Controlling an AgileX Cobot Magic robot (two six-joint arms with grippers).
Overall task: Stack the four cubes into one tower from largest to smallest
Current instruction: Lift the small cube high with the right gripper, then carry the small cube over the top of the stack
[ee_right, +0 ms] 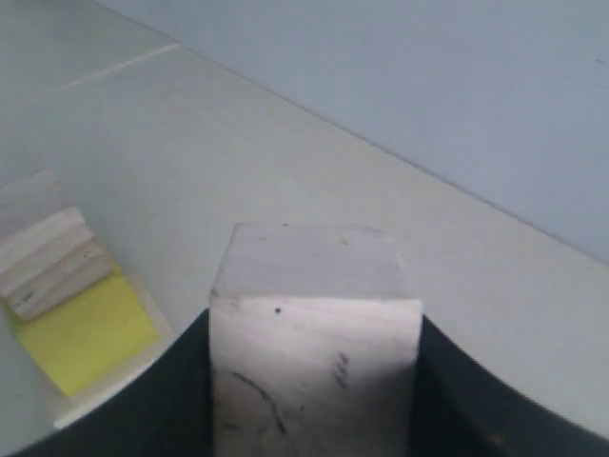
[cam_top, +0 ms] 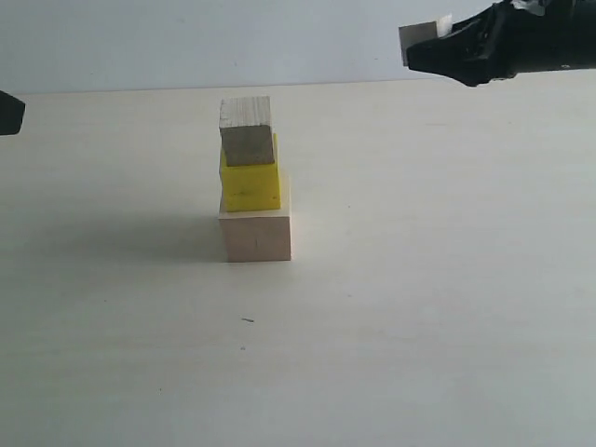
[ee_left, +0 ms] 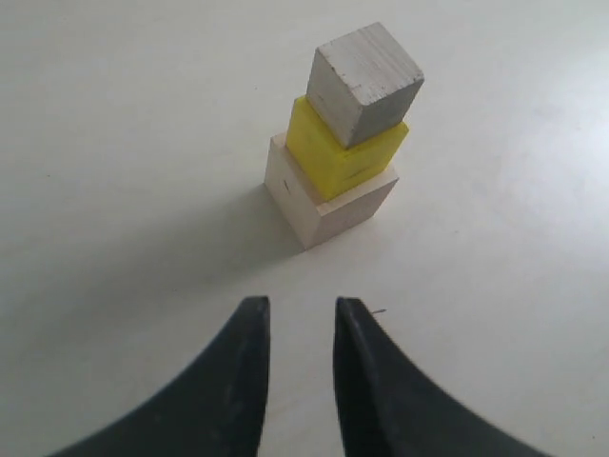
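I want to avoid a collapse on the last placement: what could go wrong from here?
1. The top cube sits twisted and off-centre on the yellow cube, so a push from above might tip it.
2. The held cube in the right gripper looks almost as wide as the top cube, leaving little margin for landing it.
3. Its jaws flank that cube, so opening them unevenly could drag it off.

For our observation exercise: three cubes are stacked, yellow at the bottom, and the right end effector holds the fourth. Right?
No. The yellow cube is in the middle, on the large pale wood cube; the exterior view shows it. The right end effector does hold the fourth cube.
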